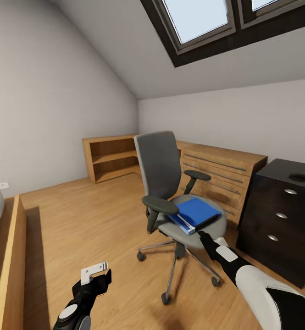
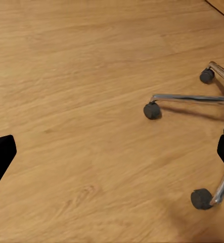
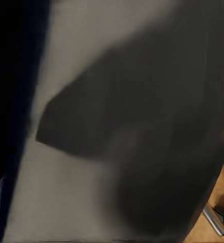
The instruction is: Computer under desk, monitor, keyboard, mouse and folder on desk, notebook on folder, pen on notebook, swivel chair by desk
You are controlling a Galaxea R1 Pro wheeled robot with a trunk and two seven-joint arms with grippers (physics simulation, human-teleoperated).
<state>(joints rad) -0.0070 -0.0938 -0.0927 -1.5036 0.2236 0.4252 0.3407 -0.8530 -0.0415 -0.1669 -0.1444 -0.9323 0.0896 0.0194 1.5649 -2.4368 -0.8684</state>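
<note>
The grey swivel chair [image 1: 160, 170] stands mid-room on the wood floor, its seat [image 3: 91, 192] close up in the right wrist view. A blue folder [image 1: 196, 212] lies flat on the seat. My right gripper [image 1: 206, 238] reaches the seat's front rim just below the folder's near corner; its fingertips are lost against the rim. My left gripper [image 1: 95, 274] hangs low over the floor left of the chair's wheeled base [image 2: 152, 110], open [image 2: 113, 152] with nothing between its fingers [image 2: 0, 154].
A wooden unit with drawer fronts [image 1: 223, 172] runs along the far wall behind the chair, joined to an open shelf [image 1: 110, 158]. A black chest of drawers [image 1: 280, 215] stands at the right. A wooden bed frame [image 1: 12, 256] lines the left edge.
</note>
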